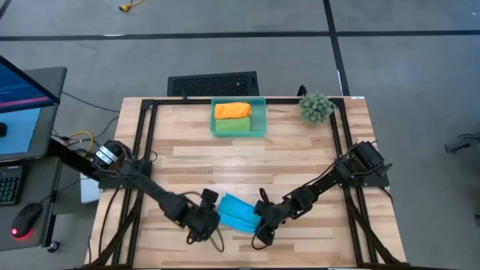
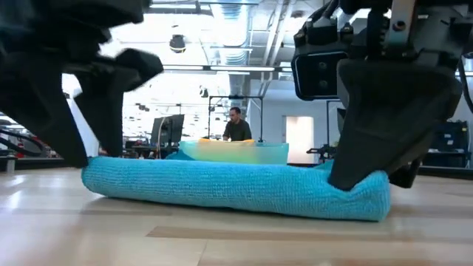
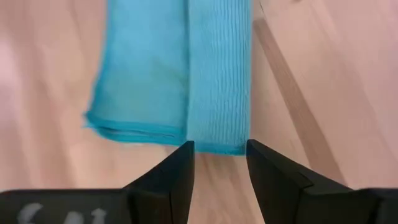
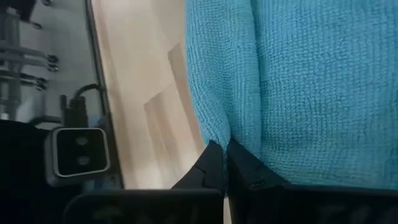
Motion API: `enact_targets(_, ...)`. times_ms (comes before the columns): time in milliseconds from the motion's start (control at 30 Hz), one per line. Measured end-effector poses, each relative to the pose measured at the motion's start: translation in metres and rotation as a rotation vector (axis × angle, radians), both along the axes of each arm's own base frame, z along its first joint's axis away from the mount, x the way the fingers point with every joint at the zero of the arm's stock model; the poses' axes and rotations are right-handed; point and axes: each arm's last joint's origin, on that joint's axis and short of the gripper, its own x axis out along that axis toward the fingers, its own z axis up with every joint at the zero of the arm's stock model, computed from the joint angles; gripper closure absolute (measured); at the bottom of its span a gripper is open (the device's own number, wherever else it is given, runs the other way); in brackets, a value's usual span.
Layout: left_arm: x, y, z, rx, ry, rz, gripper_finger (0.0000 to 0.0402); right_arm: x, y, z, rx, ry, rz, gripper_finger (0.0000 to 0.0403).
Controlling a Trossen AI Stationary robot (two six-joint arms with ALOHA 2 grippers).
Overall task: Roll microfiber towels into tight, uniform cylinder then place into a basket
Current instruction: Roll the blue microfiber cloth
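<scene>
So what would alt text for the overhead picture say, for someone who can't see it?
Two dark robot arms meet at a folded blue towel near the wooden table's front edge. A teal basket at the back holds an orange towel and a green towel.

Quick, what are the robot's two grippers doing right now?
Left gripper: open, at the end of the blue towel.
Right gripper: shut on the blue towel.

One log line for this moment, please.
left gripper: open, at blue towel end | right gripper: pinching towel | basket: orange, green inside
</scene>
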Motion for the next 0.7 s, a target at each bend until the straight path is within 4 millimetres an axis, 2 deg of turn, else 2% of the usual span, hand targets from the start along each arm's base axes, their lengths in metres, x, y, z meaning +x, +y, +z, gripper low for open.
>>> enact_targets(167,-0.014,-0.022,0.002,0.129,-0.121,-0.045,0.0263,0.003,0.002,0.003,0.037,-0.031,0.008,0.0388)
enact_targets(367,-0.021,-0.04,-0.005,0.105,-0.231,-0.135,0.0263,0.003,0.002,0.004,0.037,-0.03,0.007,0.039)
enact_targets(533,-0.022,-0.036,-0.016,0.127,-0.304,-0.153,0.0263,0.003,0.002,0.004,0.057,-0.024,-0.002,0.039)
enact_targets(700,-0.017,-0.026,-0.025,0.164,-0.292,-0.134,0.0263,0.002,0.003,0.005,0.061,-0.018,0.007,0.0391)
